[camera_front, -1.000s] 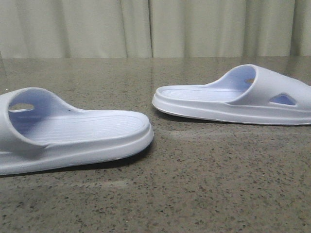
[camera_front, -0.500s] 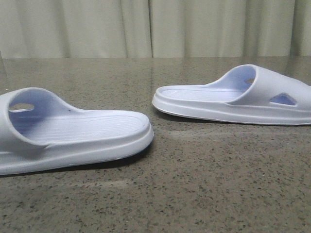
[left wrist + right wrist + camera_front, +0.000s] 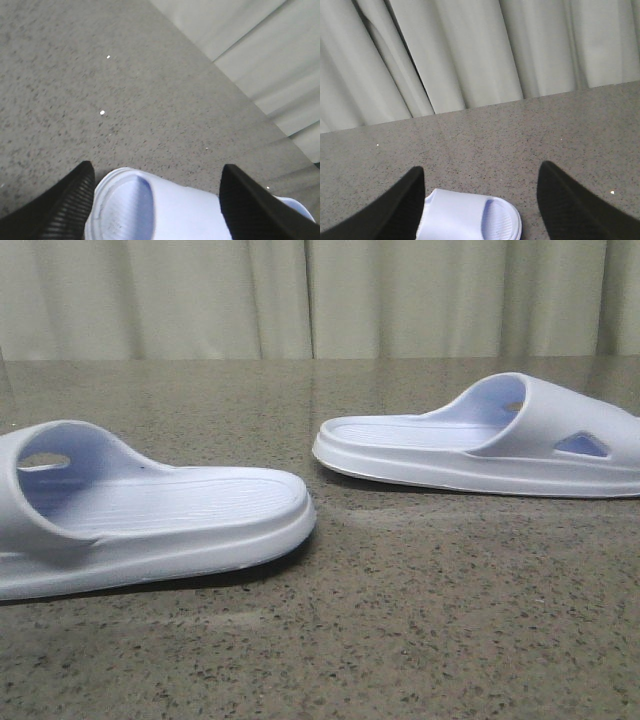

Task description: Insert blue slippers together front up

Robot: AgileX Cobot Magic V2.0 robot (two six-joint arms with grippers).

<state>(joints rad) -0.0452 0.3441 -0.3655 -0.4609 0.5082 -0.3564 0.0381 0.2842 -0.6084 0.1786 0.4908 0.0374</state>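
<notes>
We count two pale blue-white moulded foam slide sandals on the speckled grey-brown stone tabletop point(image 3: 420, 620), both lying sole down and well apart from each other. The left slipper point(image 3: 140, 515) sits near the front left edge of the front view, its wide strap at the left and its open ribbed footbed stretching toward the middle. The right slipper point(image 3: 490, 440) lies farther back on the right, its strap at the right with a triangular side cut-out showing, its heel end pointing toward the middle. Behind the table hangs a pleated pale curtain point(image 3: 320, 295). We see neither arm in the front view. In the left wrist view, the left gripper point(image 3: 157, 202) hangs over the table with its two black fingers point(image 3: 60, 210) spread wide, one end of a slipper lying between them; the fingers do not touch it and hold nothing. In the right wrist view, the right gripper point(image 3: 480, 200) faces the curtain, likewise spread wide, with the end of the other slipper lying between its black fingers point(image 3: 570, 205), untouched, nothing in its grasp.
</notes>
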